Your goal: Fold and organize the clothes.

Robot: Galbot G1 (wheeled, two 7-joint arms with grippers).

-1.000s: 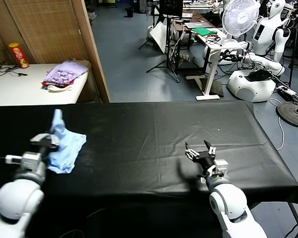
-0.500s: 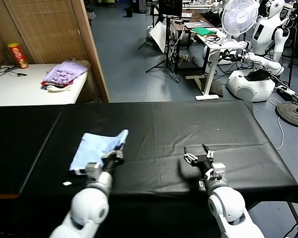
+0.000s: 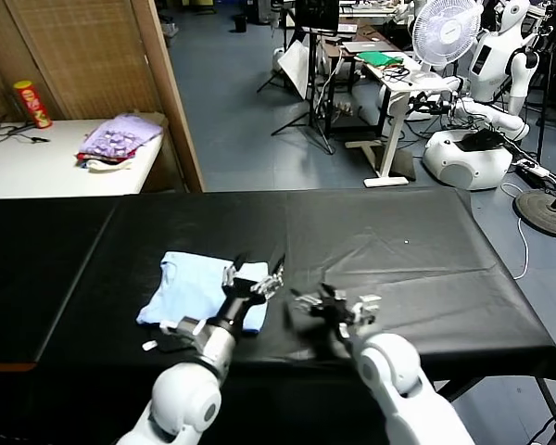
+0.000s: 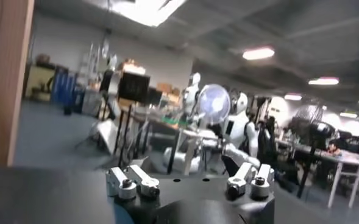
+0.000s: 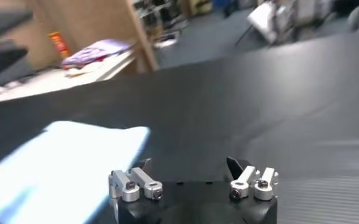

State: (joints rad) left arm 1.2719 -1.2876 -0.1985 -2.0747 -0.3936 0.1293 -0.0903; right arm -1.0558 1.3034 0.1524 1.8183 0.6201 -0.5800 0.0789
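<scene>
T-shirt (image 3: 196, 290): pale sky-blue, bunched flat on the black table (image 3: 398, 250), left of centre.
Left gripper (image 3: 256, 278): fingers spread, empty, over the shirt's right edge.
Right gripper (image 3: 334, 306): fingers spread, empty, just beside the left one, over bare tablecloth.
Side table (image 3: 37, 167): white, holding a purple cloth pile (image 3: 119, 137) and a red can (image 3: 33, 102).

Robotics lab — humanoid robots (image 3: 500, 56), camera stands (image 3: 317, 83), cluttered benches (image 3: 371, 42).

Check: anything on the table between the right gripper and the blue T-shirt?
Nothing visible. The right gripper, open, faces the T-shirt across bare black tablecloth. The only thing near that path is the left gripper, open just above the shirt's near-right edge.
</scene>
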